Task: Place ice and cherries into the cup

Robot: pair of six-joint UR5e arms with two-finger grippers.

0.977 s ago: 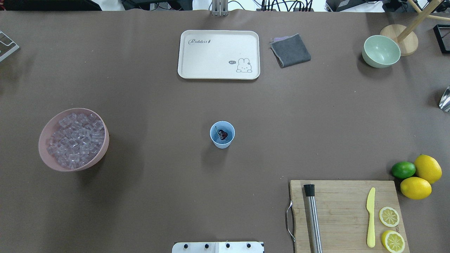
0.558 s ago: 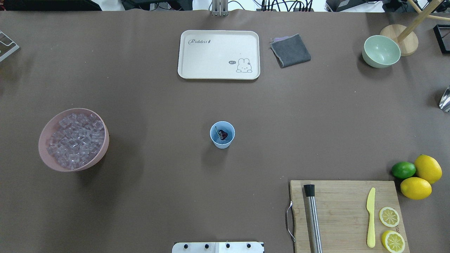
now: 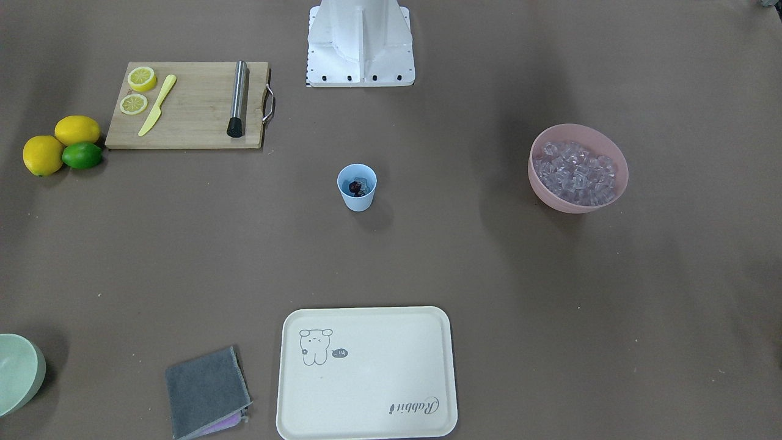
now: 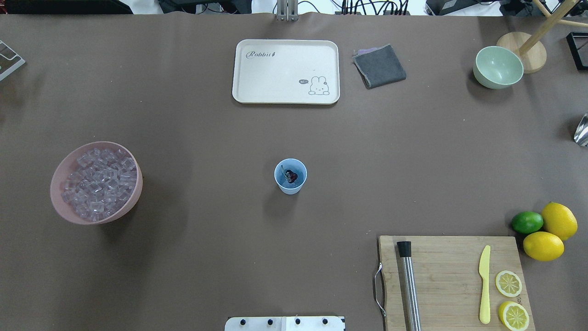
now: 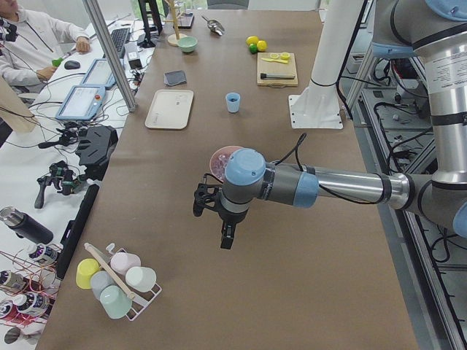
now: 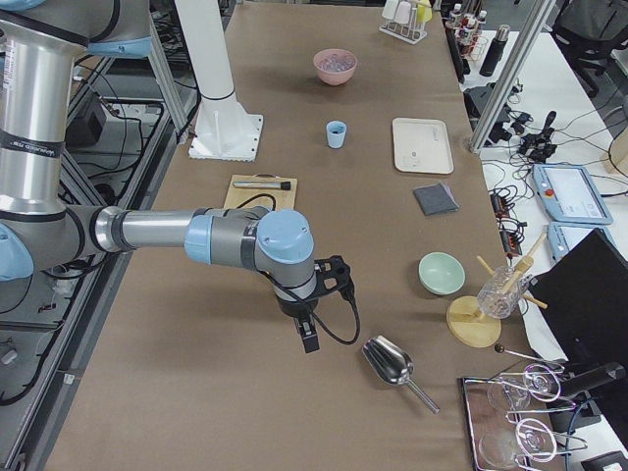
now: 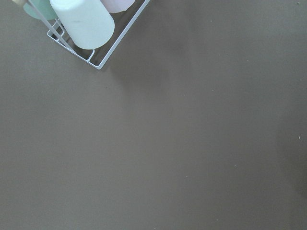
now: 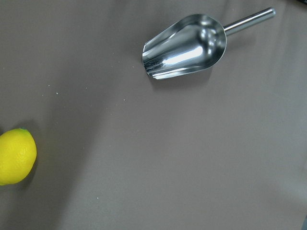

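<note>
Jaws on both grippers are showing only in side views, so I cannot tell their spread. Left gripper (image 5: 226, 239) and right gripper (image 6: 309, 339) are hanging over open brown table (image 4: 206, 138), toward opposite ends. Just beyond the left one, a pink bowl (image 4: 55, 181) is carrying heaped clear ice (image 4: 98, 186); well apart, the light-blue cup (image 4: 290, 189) is holding dark glossy cherries (image 4: 290, 175).

your brown bench (image 4: 206, 138) carries the cup (image 4: 290, 189) at centre, a pink bowl (image 3: 571, 205), tray (image 4: 285, 71), cloth (image 4: 380, 65), cutting board (image 4: 445, 271), green bowl (image 4: 498, 66) and lemons (image 4: 543, 246).
</note>
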